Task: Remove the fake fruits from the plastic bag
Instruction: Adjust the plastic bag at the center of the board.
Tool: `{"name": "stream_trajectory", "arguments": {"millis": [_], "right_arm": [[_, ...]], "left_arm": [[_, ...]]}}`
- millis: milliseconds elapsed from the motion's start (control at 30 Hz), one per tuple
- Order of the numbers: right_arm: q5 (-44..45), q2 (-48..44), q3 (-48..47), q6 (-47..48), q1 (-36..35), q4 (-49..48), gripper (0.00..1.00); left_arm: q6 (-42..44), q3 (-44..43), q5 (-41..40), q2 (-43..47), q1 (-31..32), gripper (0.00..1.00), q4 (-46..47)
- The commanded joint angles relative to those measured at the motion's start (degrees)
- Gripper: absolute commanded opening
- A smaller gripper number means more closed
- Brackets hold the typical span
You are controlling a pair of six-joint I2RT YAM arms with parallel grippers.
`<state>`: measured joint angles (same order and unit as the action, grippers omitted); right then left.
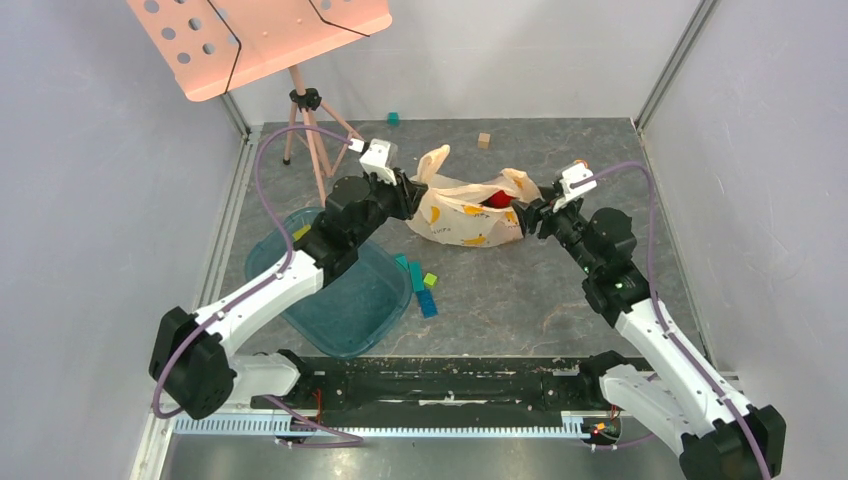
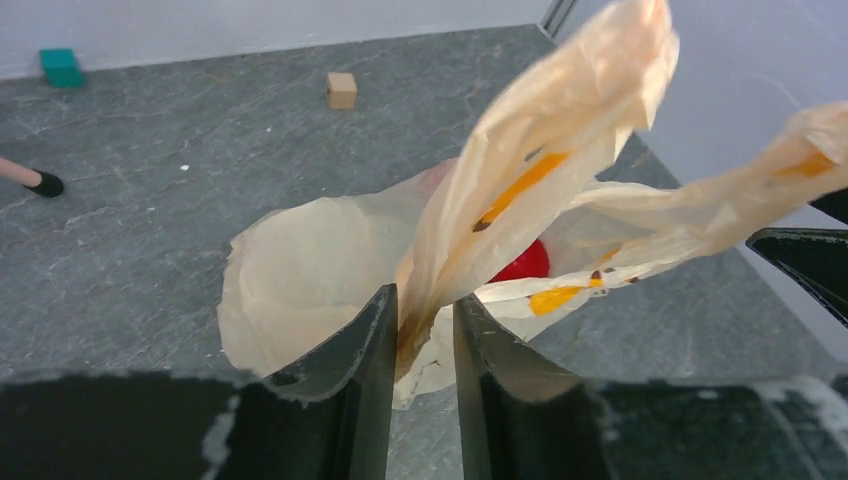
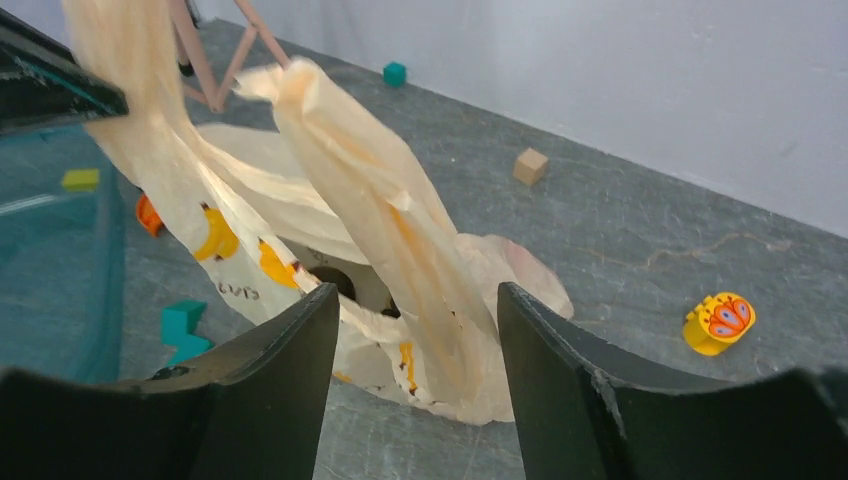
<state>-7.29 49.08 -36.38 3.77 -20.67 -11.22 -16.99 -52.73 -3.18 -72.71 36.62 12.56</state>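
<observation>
The peach-beige plastic bag (image 1: 462,216) lies on the floor between my two grippers, its mouth facing up. One red apple (image 1: 497,198) shows inside the opening, and it also shows in the left wrist view (image 2: 524,262). My left gripper (image 2: 425,305) is slightly open, with the bag's left handle strip (image 2: 520,170) between its fingers; in the top view it (image 1: 412,196) is at the bag's left end. My right gripper (image 3: 415,300) is open, jaws wide apart, with the bag's right handle (image 3: 400,240) loose between them. A dark shape (image 3: 335,280) sits in the opening; I cannot tell what it is. The grapes and second apple are hidden.
A teal tray (image 1: 300,320) lies at the left under the left arm. Blue and green blocks (image 1: 421,285) lie in front of the bag. A yellow-orange toy (image 3: 718,322) is on the floor to the right. A peach music stand (image 1: 300,150), a teal cube (image 1: 394,118) and a wooden cube (image 1: 484,140) stand behind.
</observation>
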Motion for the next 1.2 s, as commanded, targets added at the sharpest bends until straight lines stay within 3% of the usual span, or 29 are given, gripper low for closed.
{"name": "stream_trajectory", "arguments": {"millis": [0, 100, 133, 467, 567, 667, 733, 967, 1167], "right_arm": [[-2.54, -2.35, -7.91, -3.68, 0.01, 4.96, 0.64], [-6.19, -2.33, -12.82, -6.15, 0.01, 9.52, 0.67], [-6.48, -2.45, -14.31, -7.10, 0.01, 10.48, 0.68], [-11.74, 2.42, -26.25, -14.19, 0.01, 18.55, 0.70], [-12.92, 7.40, -32.49, -16.25, 0.00, 23.15, 0.65], [-13.21, 11.97, -37.43, -17.45, -0.33, 25.43, 0.53], [-13.30, 14.93, -40.35, -17.50, -0.97, 26.89, 0.52], [-10.64, 22.74, -46.15, -18.10, -4.03, 29.04, 0.51], [-6.91, 27.45, -50.52, -20.23, -5.17, 32.13, 0.43]], "left_arm": [[-2.04, -0.05, 2.91, 3.86, 0.51, 0.39, 2.14], [-1.99, -0.52, 5.02, 5.66, 0.69, 0.55, 1.29], [-1.99, -0.58, 5.01, 6.12, 0.75, 0.56, 1.16], [1.05, -1.73, 5.99, 5.24, 2.47, 0.59, -1.71], [1.57, -2.11, 6.08, 4.94, 3.18, 0.58, -2.62], [2.35, -2.11, 5.84, 4.78, 3.62, 0.58, -2.63], [3.43, -2.35, 4.96, 4.72, 4.10, 0.58, -2.93], [9.80, -4.39, -7.17, 2.13, 6.85, 0.64, -3.94], [14.97, -5.28, -16.71, -1.16, 8.54, 0.67, -0.61]]}}
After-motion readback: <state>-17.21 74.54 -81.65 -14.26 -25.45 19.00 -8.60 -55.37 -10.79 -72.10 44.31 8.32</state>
